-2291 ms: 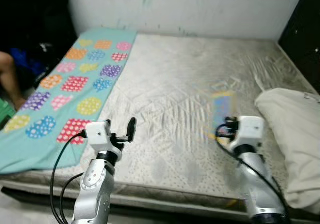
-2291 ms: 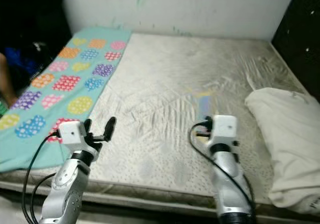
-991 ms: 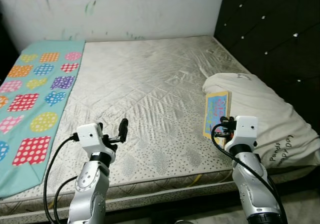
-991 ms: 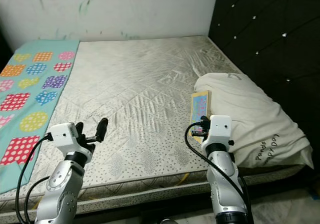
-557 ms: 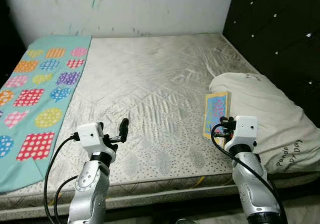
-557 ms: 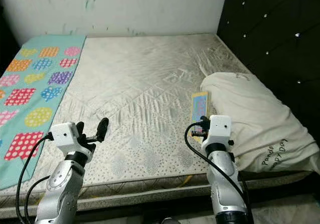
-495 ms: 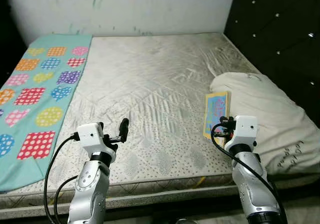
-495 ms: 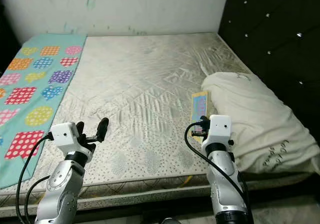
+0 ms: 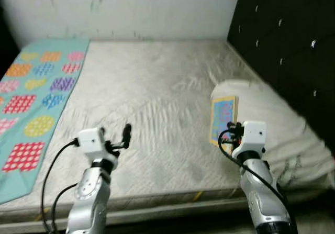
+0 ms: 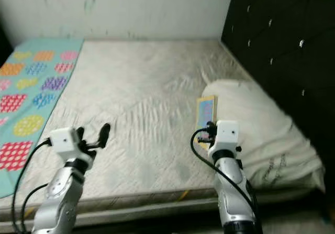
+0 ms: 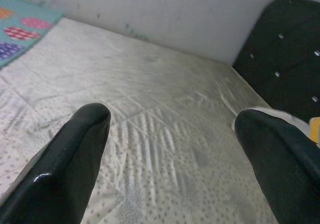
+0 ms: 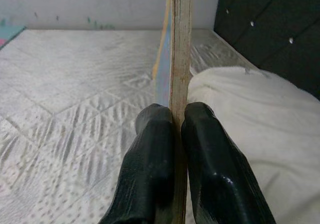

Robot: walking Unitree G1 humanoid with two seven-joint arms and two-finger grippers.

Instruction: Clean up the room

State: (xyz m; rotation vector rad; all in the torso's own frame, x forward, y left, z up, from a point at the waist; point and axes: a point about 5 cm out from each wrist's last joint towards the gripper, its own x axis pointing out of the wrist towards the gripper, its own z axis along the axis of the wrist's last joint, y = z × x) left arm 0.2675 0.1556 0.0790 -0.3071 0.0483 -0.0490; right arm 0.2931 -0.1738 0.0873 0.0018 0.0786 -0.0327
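We see a thin wooden board (image 9: 224,118) with a colourful printed face standing upright on its edge at centre right of the head views, over the bed's bare mattress (image 9: 157,103). Our right tool (image 12: 172,134) pinches its lower edge, both black fingers (image 12: 150,174) pressed flat against either side. Just right of the board a white pillow (image 10: 261,134) lies along the black tufted headboard (image 9: 293,40) in the upper right. Our left tool (image 11: 170,149) hovers low over the mattress at lower left, its fingers spread wide with nothing between them. A teal blanket (image 9: 31,103) with bright patches covers the mattress's left edge, below the marked white wall (image 9: 131,9).
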